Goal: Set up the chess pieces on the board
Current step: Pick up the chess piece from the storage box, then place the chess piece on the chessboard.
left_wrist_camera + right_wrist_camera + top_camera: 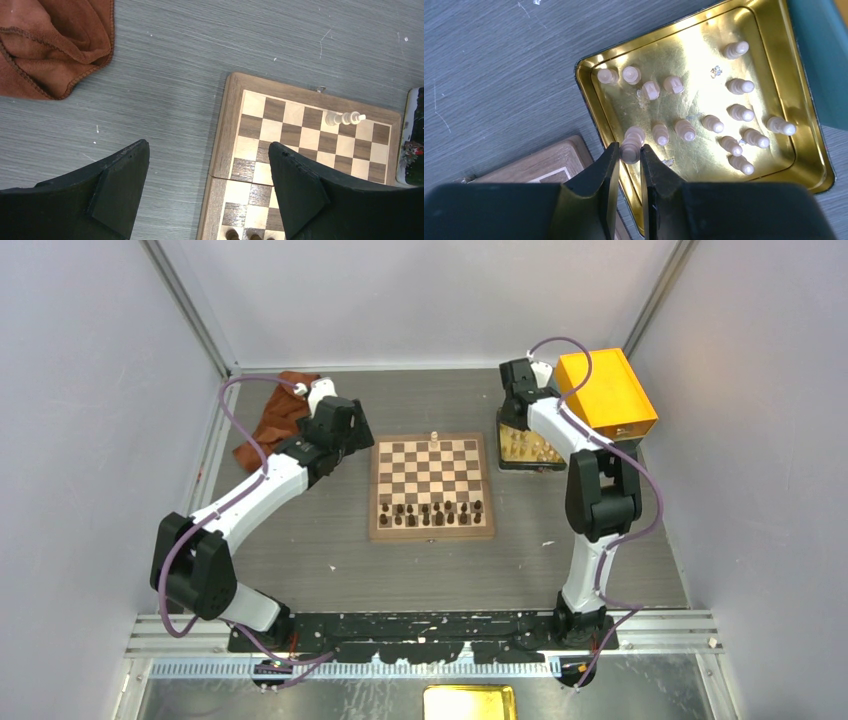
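A grey wood-grain table point(300, 550) carries everything, with the two arms reaching out from its near edge. The chessboard point(430, 472) lies flat in the middle of the table between the arms. To the far right sits an orange box point(605, 390), and a crumpled brown cloth point(275, 415) lies at the far left, well apart from the board. Just beside the board's far right corner is a shallow golden tray point(589, 90), partly under the right arm in the top view. The left gripper point(208, 150) hangs above the board's far left corner with its fingers spread wide and nothing between them. The right gripper point(629, 149) is down at the tray's corner nearest the board, its fingers drawn close and clamped on one cream piece point(630, 151). Dark pieces point(432, 512) fill the two rows of the board nearest the arms. The other cream pieces point(734, 112), more than a dozen, stand loosely scattered in the tray, some in a rough row along its left side and others grouped toward the right. A single cream chessman point(345, 119) stands alone on the board's far row, near the middle of that edge.
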`<action>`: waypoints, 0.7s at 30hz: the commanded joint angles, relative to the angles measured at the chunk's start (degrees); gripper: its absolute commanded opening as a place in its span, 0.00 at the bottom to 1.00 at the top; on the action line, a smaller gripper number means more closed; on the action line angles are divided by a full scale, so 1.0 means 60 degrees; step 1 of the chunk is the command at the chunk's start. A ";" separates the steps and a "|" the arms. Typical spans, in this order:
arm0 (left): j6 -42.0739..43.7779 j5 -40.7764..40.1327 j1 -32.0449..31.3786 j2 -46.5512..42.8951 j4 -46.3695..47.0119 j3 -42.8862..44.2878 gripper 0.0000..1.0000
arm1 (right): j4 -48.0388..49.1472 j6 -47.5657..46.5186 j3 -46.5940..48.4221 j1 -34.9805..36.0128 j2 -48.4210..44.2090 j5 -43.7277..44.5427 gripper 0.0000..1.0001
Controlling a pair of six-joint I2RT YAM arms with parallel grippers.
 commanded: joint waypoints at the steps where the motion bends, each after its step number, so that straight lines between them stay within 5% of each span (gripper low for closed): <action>1: -0.0153 -0.0183 -0.0026 -0.0457 0.0198 0.0048 0.89 | 0.0337 -0.0370 0.0072 0.0324 -0.0874 0.0640 0.01; 21: -0.0253 -0.0501 -0.0026 -0.0800 -0.0013 -0.0132 0.89 | -0.1120 -0.1476 0.2436 0.2706 -0.0702 0.0843 0.01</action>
